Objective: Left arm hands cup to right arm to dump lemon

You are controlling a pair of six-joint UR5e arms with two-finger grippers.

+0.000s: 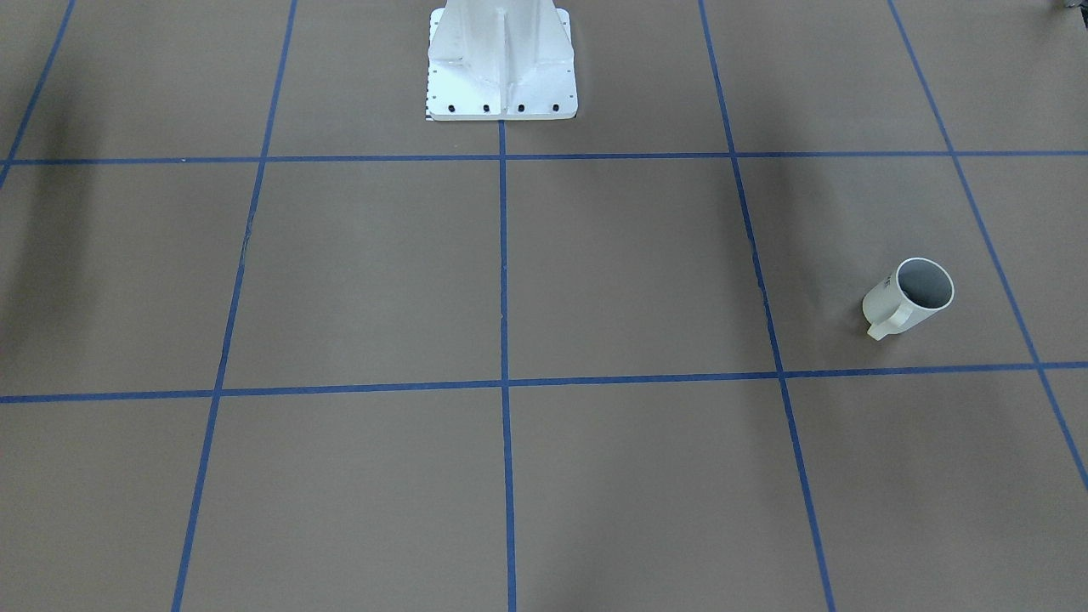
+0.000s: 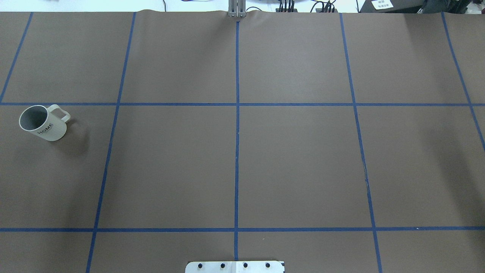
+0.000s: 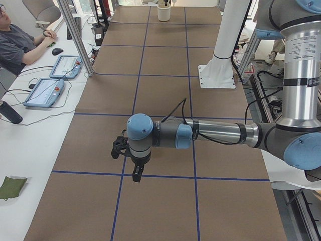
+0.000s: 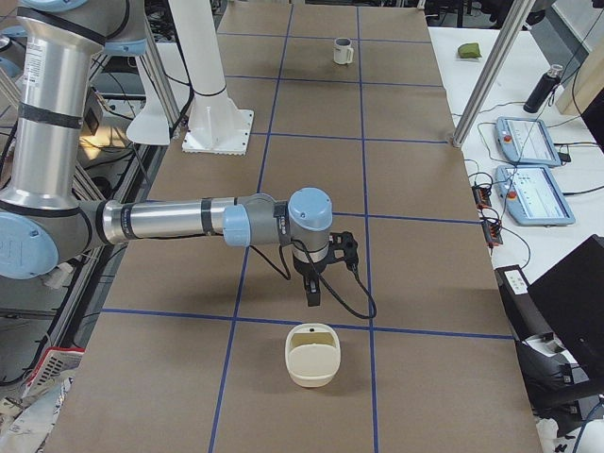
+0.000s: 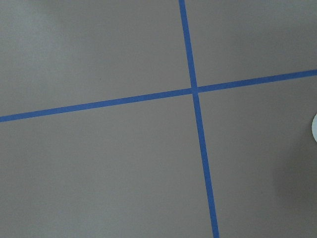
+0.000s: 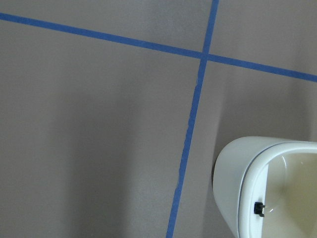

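The cup (image 2: 42, 123) is a small white mug marked "HOME" with a grey inside. It stands upright at the table's far left in the overhead view. It also shows in the front view (image 1: 908, 297) and far off in the right side view (image 4: 343, 50). No lemon shows in it. My left gripper (image 3: 136, 173) hangs fingers-down from the near arm in the left side view, where the cup is hidden. My right gripper (image 4: 313, 293) hangs just above a cream tub (image 4: 311, 354). I cannot tell whether either gripper is open or shut.
The cream tub also shows in the right wrist view (image 6: 267, 188). The robot's white base (image 1: 501, 68) stands at the table's middle edge. Blue tape lines grid the brown table (image 2: 295, 163). An operator (image 3: 20, 42) and control tablets (image 4: 533, 170) are beside the table.
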